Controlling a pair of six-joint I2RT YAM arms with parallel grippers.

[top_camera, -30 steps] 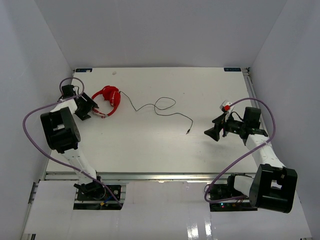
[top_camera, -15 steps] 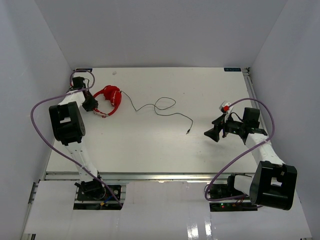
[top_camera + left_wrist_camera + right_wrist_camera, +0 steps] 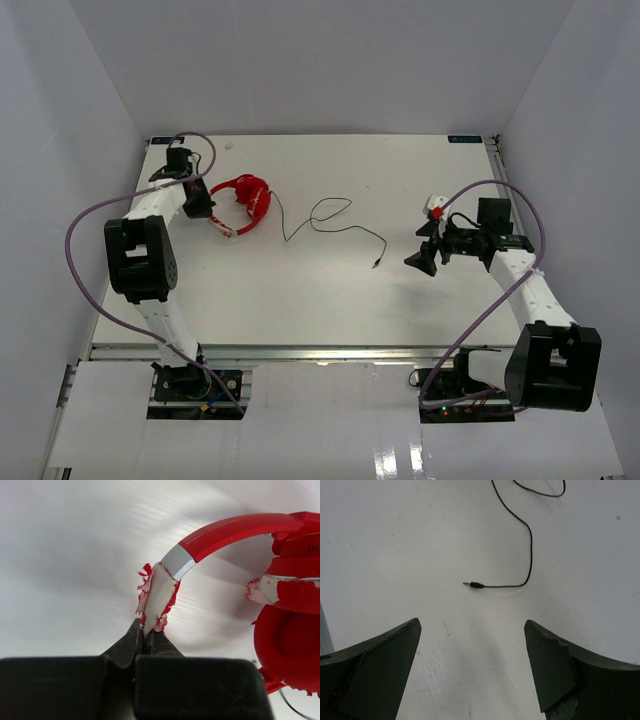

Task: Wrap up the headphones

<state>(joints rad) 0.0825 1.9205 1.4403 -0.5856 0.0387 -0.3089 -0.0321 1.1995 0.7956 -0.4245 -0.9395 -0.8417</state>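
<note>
In the top view the headphones [image 3: 250,198] lie on the white bench [image 3: 300,300] toward its 10 o'clock region, near the far left corner. The left gripper [image 3: 147,632] sits just at their 9 o'clock side. The left wrist view shows its jaws clenched on a frayed, white-and-red flaking piece at the middle of the red headband [image 3: 235,527], just below the silver slider. From there the headband arcs away toward 2 o'clock in that view. One round red earcup [image 3: 285,650] lies at 3 to 4 o'clock of the gripper, its edge also flaking.

The thin black cord [image 3: 531,550] leaves the headphones and trails across the middle of the bench toward 3 o'clock. It makes one loose loop on the way, then bends down toward 5 o'clock. It ends in the jack plug [image 3: 476,585], which lies flat on the bench, apart from everything else.

The right gripper [image 3: 471,625] is released, its two dark fingers spread wide and holding nothing. In the top view it hovers at the 3 o'clock side of the bench. It is near the jack plug but not touching it. In the right wrist view the plug lies at 12 o'clock of the gap between the fingers.

A purple cable [image 3: 68,240] loops around each arm.
</note>
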